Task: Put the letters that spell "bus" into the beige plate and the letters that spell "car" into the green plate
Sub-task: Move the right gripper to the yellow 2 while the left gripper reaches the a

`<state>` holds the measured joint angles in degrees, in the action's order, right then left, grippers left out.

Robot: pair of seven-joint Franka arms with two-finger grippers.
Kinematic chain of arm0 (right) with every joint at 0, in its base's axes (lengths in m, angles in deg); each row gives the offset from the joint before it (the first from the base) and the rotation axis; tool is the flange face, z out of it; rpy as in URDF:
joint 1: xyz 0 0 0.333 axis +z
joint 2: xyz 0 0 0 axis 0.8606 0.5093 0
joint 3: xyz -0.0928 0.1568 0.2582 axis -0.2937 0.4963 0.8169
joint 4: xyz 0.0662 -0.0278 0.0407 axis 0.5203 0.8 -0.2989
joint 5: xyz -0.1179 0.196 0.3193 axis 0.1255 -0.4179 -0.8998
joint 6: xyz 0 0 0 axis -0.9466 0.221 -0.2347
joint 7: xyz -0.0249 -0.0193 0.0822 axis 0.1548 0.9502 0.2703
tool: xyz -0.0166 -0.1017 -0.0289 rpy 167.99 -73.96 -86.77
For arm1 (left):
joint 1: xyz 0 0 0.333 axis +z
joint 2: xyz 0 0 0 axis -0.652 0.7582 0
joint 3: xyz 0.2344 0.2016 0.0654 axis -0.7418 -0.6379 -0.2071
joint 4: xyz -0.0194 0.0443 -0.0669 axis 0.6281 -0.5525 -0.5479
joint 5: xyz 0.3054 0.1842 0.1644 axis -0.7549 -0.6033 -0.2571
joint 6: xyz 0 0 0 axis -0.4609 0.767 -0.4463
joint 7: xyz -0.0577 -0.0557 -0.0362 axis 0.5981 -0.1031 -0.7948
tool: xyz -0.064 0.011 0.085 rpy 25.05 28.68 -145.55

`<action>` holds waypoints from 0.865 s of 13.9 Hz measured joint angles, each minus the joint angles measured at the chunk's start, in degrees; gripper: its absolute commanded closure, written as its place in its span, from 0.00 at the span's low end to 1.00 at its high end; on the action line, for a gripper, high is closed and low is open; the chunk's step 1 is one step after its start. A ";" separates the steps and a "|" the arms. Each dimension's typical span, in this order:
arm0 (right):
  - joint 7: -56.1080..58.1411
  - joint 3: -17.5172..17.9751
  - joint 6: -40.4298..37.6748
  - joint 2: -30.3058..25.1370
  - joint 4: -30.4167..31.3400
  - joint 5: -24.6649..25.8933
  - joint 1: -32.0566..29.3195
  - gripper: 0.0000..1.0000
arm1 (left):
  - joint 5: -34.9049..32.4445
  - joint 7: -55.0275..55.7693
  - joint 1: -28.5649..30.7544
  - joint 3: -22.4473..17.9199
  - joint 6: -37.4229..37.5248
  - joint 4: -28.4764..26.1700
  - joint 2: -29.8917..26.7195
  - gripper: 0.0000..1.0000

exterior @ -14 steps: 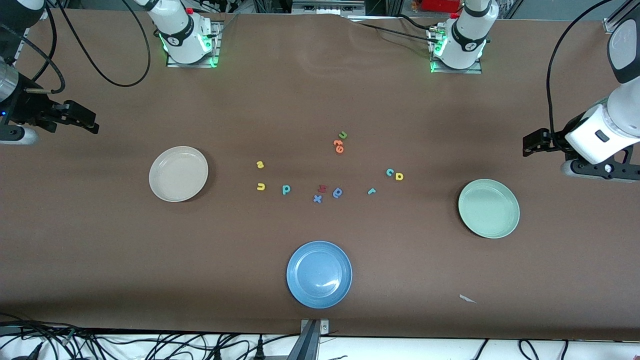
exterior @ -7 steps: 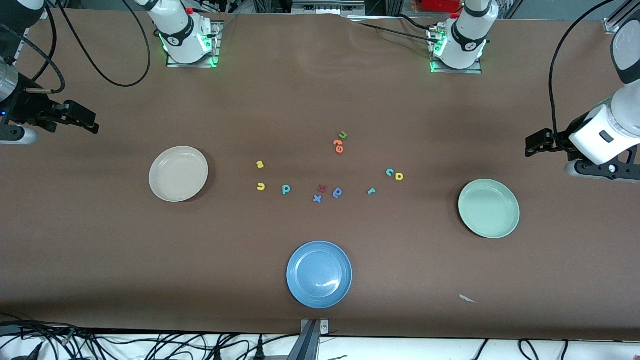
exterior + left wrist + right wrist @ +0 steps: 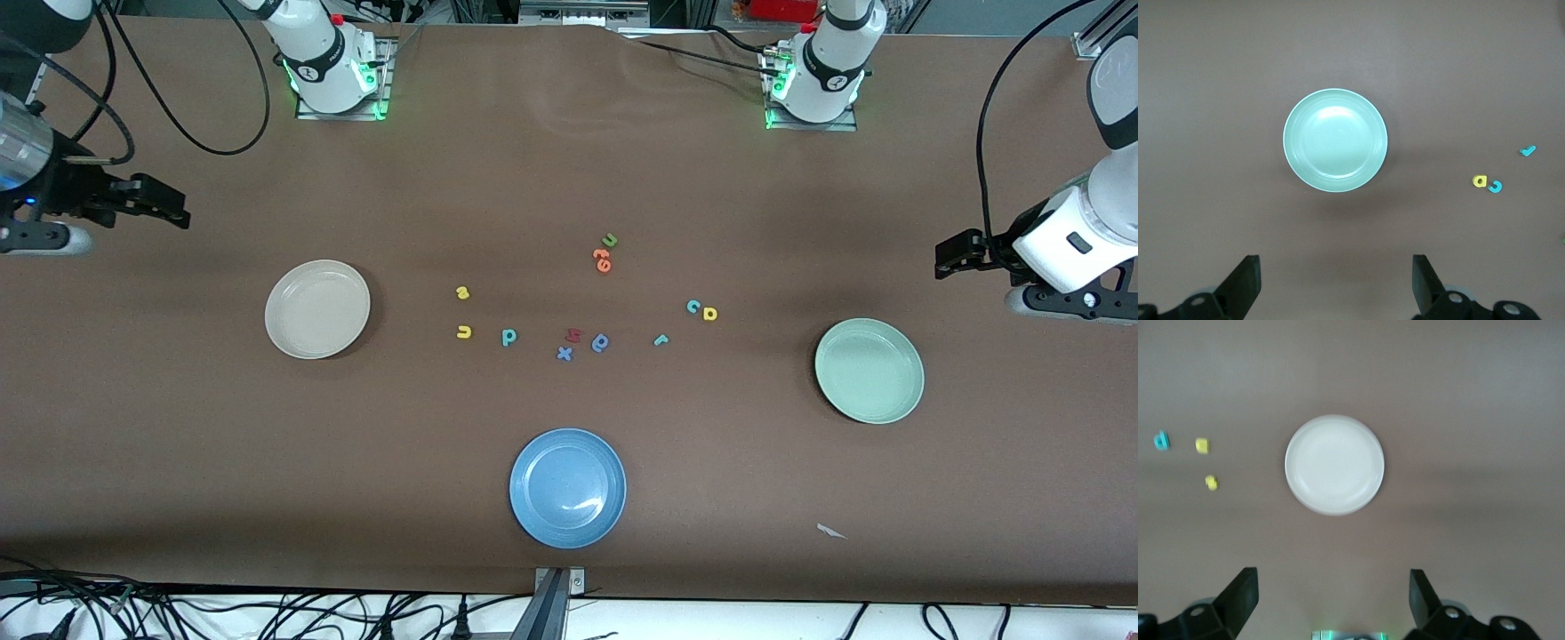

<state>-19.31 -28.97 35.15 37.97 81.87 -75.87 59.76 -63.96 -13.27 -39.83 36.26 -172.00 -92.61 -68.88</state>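
The beige plate [image 3: 317, 308] [image 3: 1334, 465] and the green plate [image 3: 869, 371] [image 3: 1335, 140] lie bare at the two ends of the table. Between them lie the yellow "s" [image 3: 462, 292] [image 3: 1211, 482], yellow "u" [image 3: 463, 332] [image 3: 1202, 445] and teal "b" [image 3: 508, 337] [image 3: 1162, 441]. Toward the green plate lie the teal "c" [image 3: 693, 307] [image 3: 1495, 187], yellow "a" [image 3: 709, 313] [image 3: 1480, 180] and teal "r" [image 3: 660, 340] [image 3: 1528, 151]. My right gripper [image 3: 180, 216] [image 3: 1333, 593] hangs open over bare table beside the beige plate. My left gripper [image 3: 941, 263] [image 3: 1335, 280] hangs open beside the green plate.
A blue plate [image 3: 567, 487] lies near the front camera's edge. Among the letters lie a green "u" [image 3: 610, 240], an orange letter [image 3: 602, 260], a red letter [image 3: 573, 335], a blue "x" [image 3: 564, 354] and a blue round letter [image 3: 600, 342]. A paper scrap [image 3: 831, 531] lies near the green plate.
My right gripper has shifted a little toward the table's middle and toward the bases. My left arm drew back slightly toward its end. No letter or plate has moved.
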 measured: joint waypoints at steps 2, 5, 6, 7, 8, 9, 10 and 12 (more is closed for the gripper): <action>-0.04 0.07 -2.71 1.89 0.29 -0.04 2.30 0.00 | 0.00 0.18 -0.01 0.03 0.00 -0.03 0.17 0.00; -2.53 0.25 0.80 6.69 1.25 -0.09 7.80 0.00 | 1.20 5.31 -0.31 0.35 -0.06 -0.22 1.85 0.00; -3.82 0.33 4.10 8.22 2.20 -0.18 9.35 0.00 | 2.68 7.68 -0.53 0.47 -0.52 -0.31 2.80 0.00; -5.32 0.40 7.71 9.59 3.56 -0.21 10.79 0.00 | 4.06 9.88 -0.91 0.54 -1.57 -0.47 3.92 0.00; -7.21 0.46 11.24 10.72 5.13 -0.23 12.15 0.00 | 5.00 12.42 -1.50 0.58 -2.73 -0.67 5.10 0.00; -9.51 0.50 14.64 11.77 6.80 -0.24 13.64 0.00 | 5.51 15.78 -2.41 0.68 -4.01 -0.82 6.50 0.00; -12.05 0.53 17.75 12.68 8.34 -0.24 15.21 0.00 | 5.68 19.44 -3.59 0.77 -5.29 -0.89 7.94 0.00; -17.35 0.60 23.43 14.42 10.95 -0.24 18.46 0.06 | 6.65 26.64 -6.32 0.84 -7.55 -1.16 10.72 0.00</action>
<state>-36.65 -28.37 58.58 52.38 92.82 -76.11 78.23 -57.31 13.37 -46.15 37.09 -179.54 -93.78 -58.15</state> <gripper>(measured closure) 0.000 0.000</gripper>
